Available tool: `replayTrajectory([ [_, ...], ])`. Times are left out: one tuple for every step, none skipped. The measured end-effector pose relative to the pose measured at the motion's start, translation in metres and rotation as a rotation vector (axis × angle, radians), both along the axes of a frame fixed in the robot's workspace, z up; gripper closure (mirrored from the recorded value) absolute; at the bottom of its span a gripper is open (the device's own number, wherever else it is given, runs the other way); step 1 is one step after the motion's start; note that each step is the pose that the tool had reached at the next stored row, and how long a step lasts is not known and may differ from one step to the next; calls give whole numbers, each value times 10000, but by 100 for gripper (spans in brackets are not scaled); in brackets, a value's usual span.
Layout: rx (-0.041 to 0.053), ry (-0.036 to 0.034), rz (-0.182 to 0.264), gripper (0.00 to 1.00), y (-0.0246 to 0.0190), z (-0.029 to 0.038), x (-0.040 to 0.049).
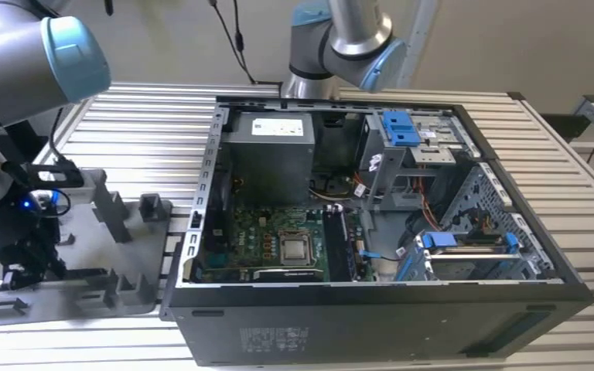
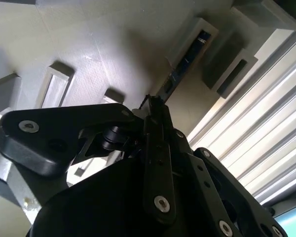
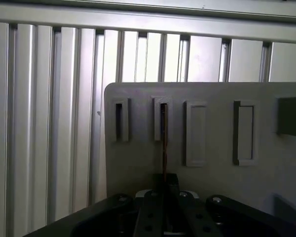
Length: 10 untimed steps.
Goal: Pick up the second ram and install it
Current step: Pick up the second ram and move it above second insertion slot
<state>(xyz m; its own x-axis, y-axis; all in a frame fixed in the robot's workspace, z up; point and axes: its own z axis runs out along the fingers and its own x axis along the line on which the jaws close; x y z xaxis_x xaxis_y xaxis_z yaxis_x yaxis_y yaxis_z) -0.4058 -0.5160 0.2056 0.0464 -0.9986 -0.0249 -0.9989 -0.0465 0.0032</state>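
Gripping the second ram point(image 3: 164, 143) that stands in the grey holder point(image 3: 138, 163), the gripper point(image 3: 164, 178) looks closed; a tilted pull could jam it there.

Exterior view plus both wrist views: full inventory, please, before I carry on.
Memory stick: one, near-black, on edge in a holder slot.
Holder: one, grey, on the table at the exterior view's left.
Computer case: one, black, open, mid-table.
Circuit board: one, green, inside the case.
Processor: one, silver, on the circuit board.
Power supply: one, grey, at the case's far end.
Brackets: two, blue, in the case, exterior view's right.
Table: one, silver slats, under everything.
Arms: two, silver with blue caps, one over the holder, one behind the case.
Gripper: one, black, fingers shut on the memory stick.
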Motion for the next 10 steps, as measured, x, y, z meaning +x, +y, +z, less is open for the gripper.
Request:
replayTrajectory([
  [0, 0, 0, 86, 0, 12, 0],
  [1, -2, 0, 86, 0, 26, 0],
  [1, -1, -2, 86, 0, 39, 0],
  [2, -1, -9, 86, 0, 49, 0],
  [3, -1, -21, 86, 0, 58, 0],
  [7, -1, -35, 86, 0, 67, 0],
  [14, -1, -51, 86, 0, 77, 0],
  [20, -1, -72, 86, 0, 86, 0],
  [25, -1, -103, 86, 0, 95, 0],
  [27, 0, -141, 86, 0, 106, 0],
])
